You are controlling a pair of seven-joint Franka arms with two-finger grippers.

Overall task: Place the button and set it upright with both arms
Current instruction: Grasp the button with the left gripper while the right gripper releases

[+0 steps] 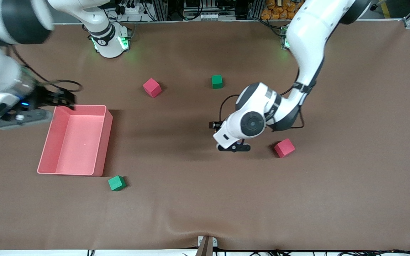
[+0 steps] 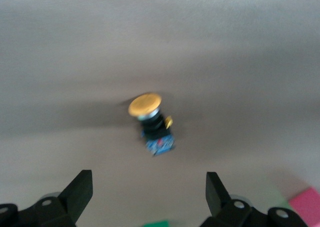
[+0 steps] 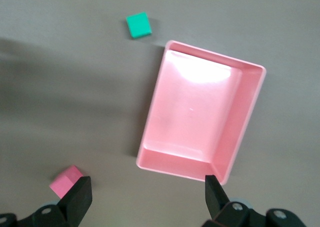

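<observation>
- Clock bearings are read on the front view, with 12 o'clock toward the robots' bases.
- The brown cloth-covered table carried one tray, four foam cubes and the button.
- The small push-button with a round orange cap and black blocky body lay on the cloth below the left wrist. It appeared tipped onto its side rather than standing on its base, though the view was blurred.
- The left gripper hovered over the button near the table's middle. Its fingers were spread wide, holding nothing and clear of the button.
- In the front view the left arm's white wrist covered the button.
- The right gripper hung over the 11 o'clock corner of the shallow pink plastic tray. It was also spread wide and held nothing, and this arm was moving.
- The tray sat at 9 o'clock on the table, with nothing visible inside it.
- One pink foam cube lay at 4 o'clock from the left wrist, near it.
- A green foam cube lay at 11 o'clock from that wrist.
- A second pink cube lay at 2 o'clock from the tray.
- A second green cube lay at 5 o'clock, just beside the tray's corner.
</observation>
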